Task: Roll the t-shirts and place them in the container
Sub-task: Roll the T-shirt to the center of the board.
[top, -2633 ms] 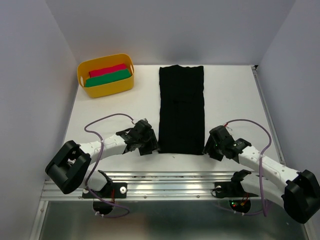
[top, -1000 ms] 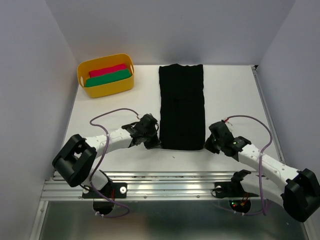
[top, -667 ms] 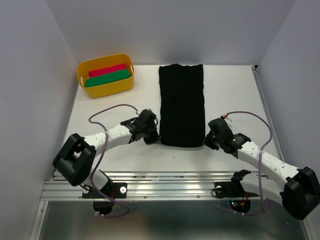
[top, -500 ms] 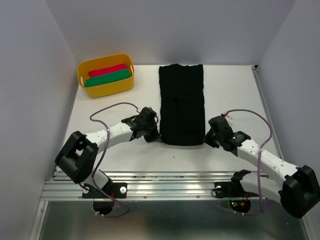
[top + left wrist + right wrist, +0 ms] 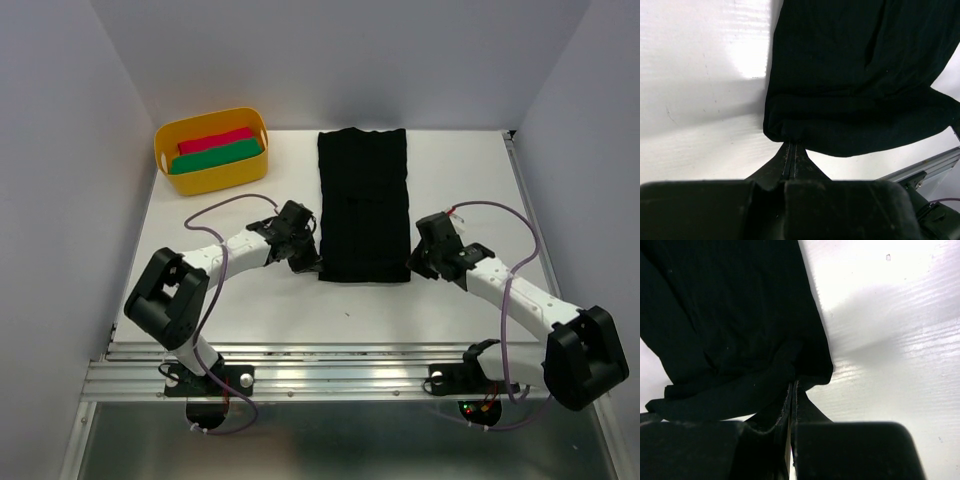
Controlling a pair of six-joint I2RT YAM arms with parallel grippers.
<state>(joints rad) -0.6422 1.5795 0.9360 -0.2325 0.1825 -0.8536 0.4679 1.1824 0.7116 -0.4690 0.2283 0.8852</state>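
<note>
**A:** Top view, entries?

**B:** One plain black t-shirt (image 5: 363, 190) of soft matte cloth, folded into a long narrow strip. It lies mid-way across the smooth white table (image 5: 230, 305), running away from the arms. The left gripper (image 5: 306, 263) and right gripper (image 5: 414, 262) are at its near corners. Far left, a glossy yellow plastic tub (image 5: 213, 178) holds a red cloth bundle (image 5: 215, 139) and a green cloth bundle (image 5: 215, 156).

**A:** Progress?

**B:** By my judgement, barely begun: nearly the whole strip lies flat and unrolled.

**A:** Left wrist view?

**B:** The jaws are pressed together, pinching the shirt's near-left corner. The hem is bunched into a thick, soft fold.

**A:** Right wrist view?

**B:** Likewise clamped on the near-right corner, with the cloth creased and doubled over.
</note>
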